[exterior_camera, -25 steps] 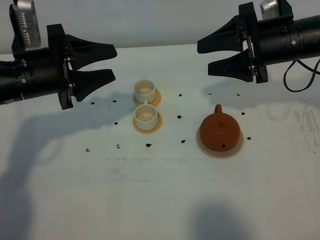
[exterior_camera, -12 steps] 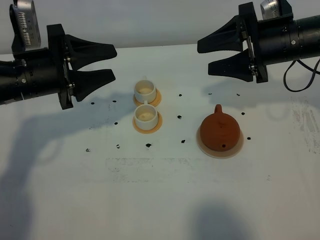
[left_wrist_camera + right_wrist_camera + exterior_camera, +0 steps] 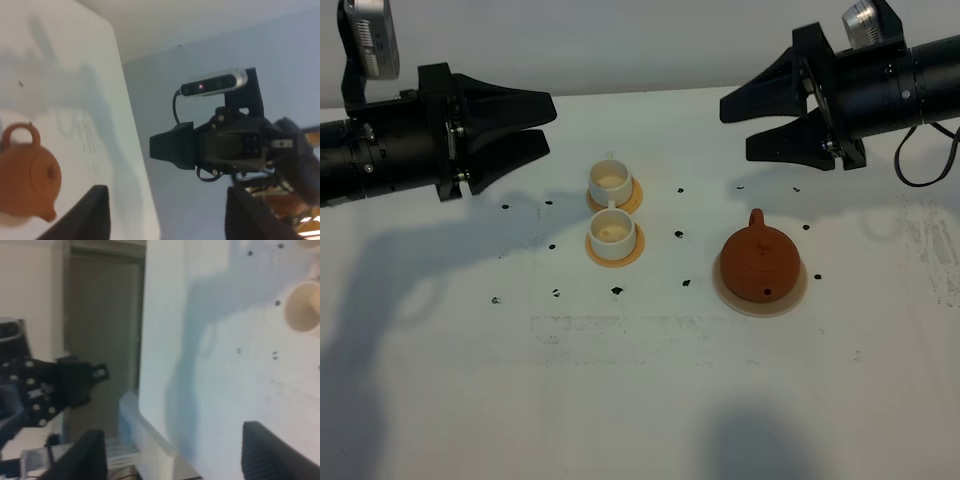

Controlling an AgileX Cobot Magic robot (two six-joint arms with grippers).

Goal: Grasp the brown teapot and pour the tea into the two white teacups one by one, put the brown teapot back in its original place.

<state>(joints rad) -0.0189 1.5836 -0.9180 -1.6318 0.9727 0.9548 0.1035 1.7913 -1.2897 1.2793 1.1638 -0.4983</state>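
White table (image 3: 640, 400) fills the bottom of the high view, dotted with small black marks (image 3: 616, 291). Next up the frame, right of centre, the brown teapot (image 3: 758, 262) sits upright with its lid on. It rests on the pale-beige coaster (image 3: 798, 292), whose rim shows at its sides and near edge. Left of centre, about level with the pot, stands the nearer teacup (image 3: 611, 233), and just behind it the farther teacup (image 3: 609, 180). Each cup sits on one of the orange-tan discs (image 3: 610, 260). Their insides look cream, with no dark tea that I can make out.

Farthest back, along the top of the frame, hang the two arms. The left fingers (image 3: 510, 100), at upper left, are spread apart with nothing between them. The right fingers (image 3: 760, 90), at upper right, are also wide open and empty.

The teapot lies almost straight down the frame from the right fingers, a little to the right, and lower, on the table. The left fingers are well apart from it, with both cups in between. So the right arm looks the nearer one for the grasp. The pot's long axis, handle to spout, runs near to far. The loop handle (image 3: 757, 217) is at the far end, facing the right fingers, and the spout (image 3: 49, 216) seems to point toward the near edge. The reach should therefore meet the handle first.
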